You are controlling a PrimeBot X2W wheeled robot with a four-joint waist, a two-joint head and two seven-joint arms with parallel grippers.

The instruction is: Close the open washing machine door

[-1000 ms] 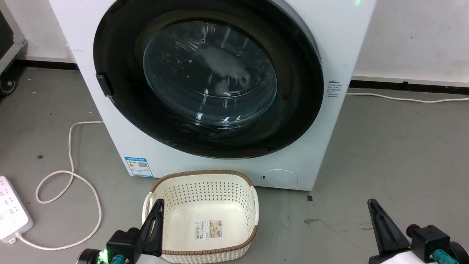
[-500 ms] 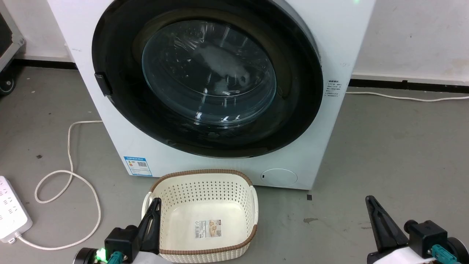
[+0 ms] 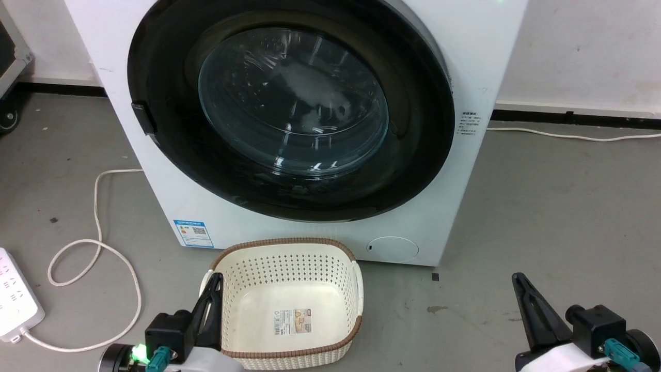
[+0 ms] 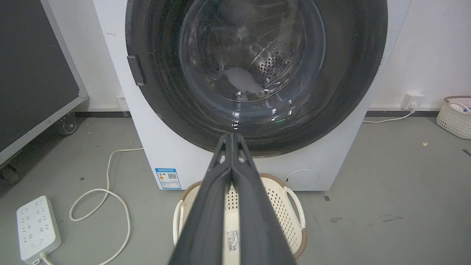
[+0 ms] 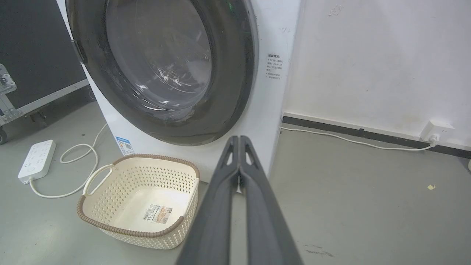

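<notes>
Two grippers sat low in the head view, each with its fingers pressed together and nothing between them: the left gripper [image 3: 216, 279] at 7 o'clock and the right gripper [image 3: 516, 279] at 5 o'clock. Both were apart from the washing machine [image 3: 465, 206]. The washing machine door [image 3: 289, 103] filled the 12 o'clock part of that view. Its black rim lay flat against the white front, and whether it was latched could not be told. In the left wrist view the perforated steel drum [image 4: 279, 62] showed through the glass. A cream basket [image 3: 289, 244] stood on the grey floor [image 3: 557, 217] at 6 o'clock, just before the machine. A white power strip [image 3: 15, 299] lay at 8 o'clock, with its cable [image 3: 98, 243] looped beside it.
</notes>
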